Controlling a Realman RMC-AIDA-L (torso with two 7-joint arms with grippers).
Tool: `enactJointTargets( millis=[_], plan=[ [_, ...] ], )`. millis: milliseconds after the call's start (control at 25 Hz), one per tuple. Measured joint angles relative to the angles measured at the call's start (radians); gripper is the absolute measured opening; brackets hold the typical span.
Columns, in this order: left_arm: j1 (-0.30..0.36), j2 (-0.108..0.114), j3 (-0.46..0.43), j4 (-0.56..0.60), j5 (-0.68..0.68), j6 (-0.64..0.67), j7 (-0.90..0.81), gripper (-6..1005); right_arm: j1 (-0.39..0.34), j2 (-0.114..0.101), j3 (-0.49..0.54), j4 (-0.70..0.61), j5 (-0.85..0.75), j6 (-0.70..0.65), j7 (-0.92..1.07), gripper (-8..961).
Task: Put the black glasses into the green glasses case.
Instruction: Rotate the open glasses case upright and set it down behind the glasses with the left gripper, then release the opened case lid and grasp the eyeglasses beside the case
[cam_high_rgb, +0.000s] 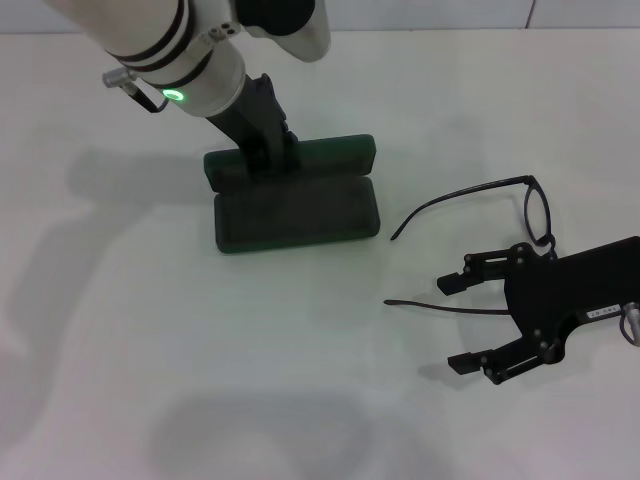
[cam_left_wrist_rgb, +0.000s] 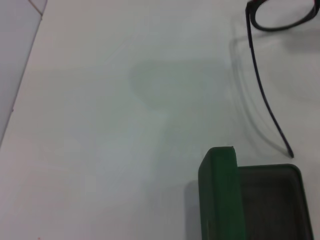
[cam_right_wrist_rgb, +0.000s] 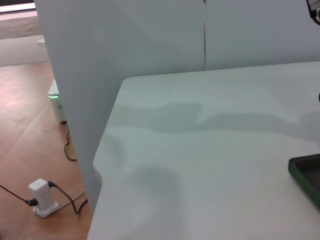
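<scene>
The green glasses case (cam_high_rgb: 295, 215) lies open at the table's middle, lined tray toward me and lid (cam_high_rgb: 330, 155) behind it. My left gripper (cam_high_rgb: 262, 145) grips the lid's left part. The left wrist view shows a corner of the case (cam_left_wrist_rgb: 220, 190) and one temple of the black glasses (cam_left_wrist_rgb: 265, 100). The black glasses (cam_high_rgb: 538, 208) lie unfolded to the right of the case, temples pointing left. My right gripper (cam_high_rgb: 453, 324) hovers open over them, and the nearer temple (cam_high_rgb: 440, 306) runs between its fingertips. Nothing is held in it.
The white table (cam_high_rgb: 300, 400) stretches around the case. In the right wrist view the table's edge (cam_right_wrist_rgb: 107, 145) drops to a wooden floor with a power adapter (cam_right_wrist_rgb: 42, 197) and cables; a white panel stands behind the table.
</scene>
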Motion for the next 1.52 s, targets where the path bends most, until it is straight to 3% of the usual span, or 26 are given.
enactJointTargets(
  millis=[960, 1000, 1120, 1200, 1320, 1520],
  plan=[
    [0.022, -0.006, -0.002, -0.003, -0.006, -0.063, -0.011, 239, 0.000, 0.000, 0.000, 0.002, 0.000, 0.001, -0.002, 860],
    [0.023, -0.006, -0.009, -0.002, -0.012, -0.061, -0.011, 279, 0.000, 0.000, 0.000, 0.002, 0.000, 0.002, -0.002, 860],
    [0.023, -0.005, -0.070, 0.003, -0.055, -0.022, -0.011, 399, 0.000, 0.000, 0.000, 0.003, 0.000, 0.004, -0.002, 859],
    [0.025, 0.001, -0.167, 0.005, -0.119, 0.032, -0.003, 479, 0.000, 0.000, 0.000, 0.003, 0.000, 0.005, -0.002, 859],
    [0.046, 0.017, -0.288, -0.003, -0.210, 0.099, 0.007, 515, 0.000, 0.000, 0.002, 0.001, 0.001, 0.005, -0.002, 859],
    [0.175, 0.051, -0.423, -0.026, -0.335, 0.152, 0.029, 552, -0.003, -0.001, 0.009, 0.001, 0.008, 0.001, 0.003, 859]
  ],
)
